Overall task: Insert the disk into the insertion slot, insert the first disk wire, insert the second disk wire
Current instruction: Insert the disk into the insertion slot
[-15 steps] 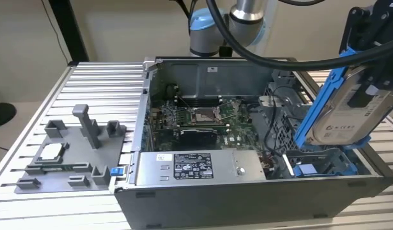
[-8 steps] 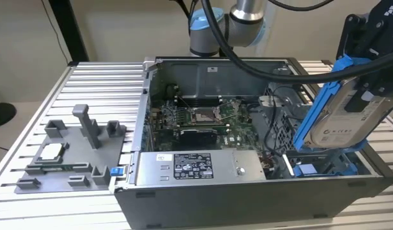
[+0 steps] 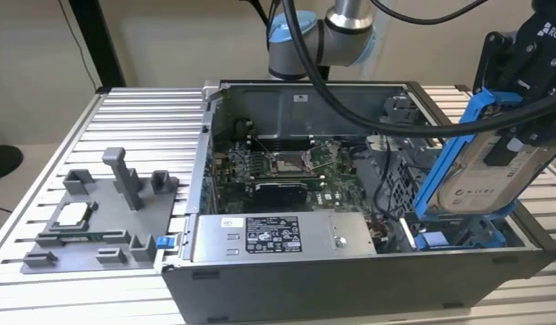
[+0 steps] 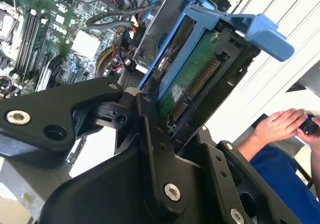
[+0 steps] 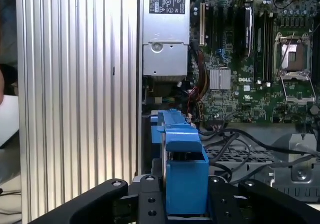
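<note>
We are clenching our jaws on the disk [image 3: 478,179], which is leaning over the open computer case [image 3: 350,284], its lower edge at the insertion slot [image 3: 458,237] beside the case wall on the exterior view's right.

exterior view: even diffuse room light, soft shadows inside the case [image 3: 350,284], disk [image 3: 481,179] face bright but not clipped. first wrist view: ribbed table [image 5: 75,84] glares near white. second wrist view: table side blown out, motherboard [image 4: 45,29] evenly lit, foreground dark.
</note>
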Available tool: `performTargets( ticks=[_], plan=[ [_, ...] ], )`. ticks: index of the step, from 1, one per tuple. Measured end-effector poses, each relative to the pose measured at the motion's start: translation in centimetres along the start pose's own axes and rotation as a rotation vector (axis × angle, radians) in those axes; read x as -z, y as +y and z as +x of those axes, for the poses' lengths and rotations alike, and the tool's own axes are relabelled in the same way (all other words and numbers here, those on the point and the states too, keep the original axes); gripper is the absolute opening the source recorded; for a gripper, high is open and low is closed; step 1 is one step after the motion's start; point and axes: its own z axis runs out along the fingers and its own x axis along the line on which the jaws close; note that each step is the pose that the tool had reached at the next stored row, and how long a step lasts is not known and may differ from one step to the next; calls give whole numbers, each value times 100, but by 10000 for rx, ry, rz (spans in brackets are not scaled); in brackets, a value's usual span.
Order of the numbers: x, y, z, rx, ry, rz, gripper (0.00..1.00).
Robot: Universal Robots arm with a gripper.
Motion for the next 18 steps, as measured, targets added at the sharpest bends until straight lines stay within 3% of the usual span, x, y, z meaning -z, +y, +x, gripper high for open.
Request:
performTargets(
  ticks=[12,18],
  plan=[
    [-48,-15,-1,-3,-1,0,0],
    [-107,-71,-1,-4,-3,0,0]
  ],
)
